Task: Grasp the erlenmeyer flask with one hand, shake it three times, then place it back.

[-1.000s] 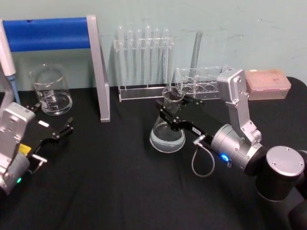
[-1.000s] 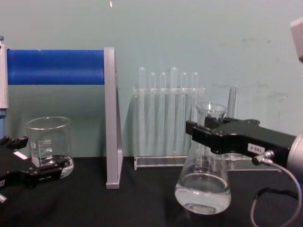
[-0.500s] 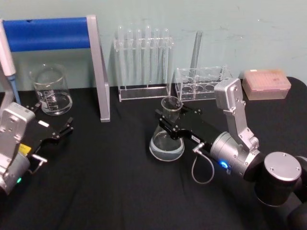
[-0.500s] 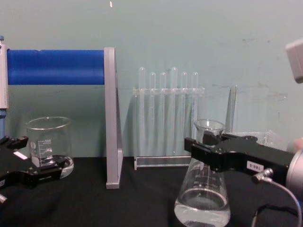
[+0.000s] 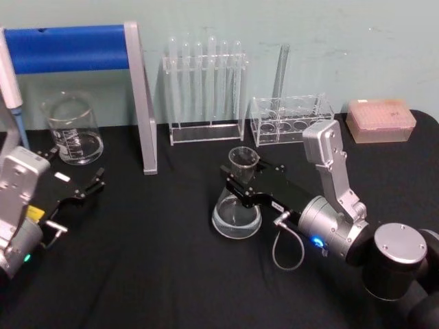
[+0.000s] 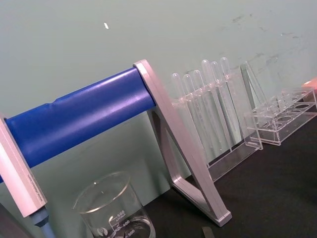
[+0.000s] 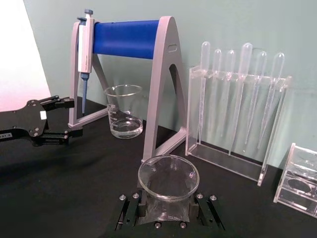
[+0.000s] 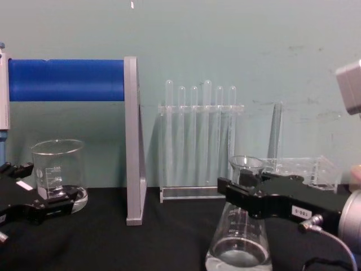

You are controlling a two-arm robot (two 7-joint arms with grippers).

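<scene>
A: Where is the clear glass conical flask (image 5: 236, 215)?
B: Upright at the middle of the black tabletop (image 5: 158, 274), a little liquid in its base; whether it touches I cannot tell. The right claw (image 5: 238, 179) is clamped on its neck, its arm reaching in from the near right.
A: Around it?
B: Farther back, well apart: a clear rack of test tubes (image 5: 206, 89), a low clear rack (image 5: 291, 116) to the right, a grey stand with a blue bar (image 5: 140, 103) and a glass beaker (image 5: 72, 130) far left.
A: The other arm?
B: The left claw (image 5: 77, 168) rests spread and empty at the left. The right wrist view looks down the flask's mouth and shows a pipette (image 7: 85, 44) on the stand.
</scene>
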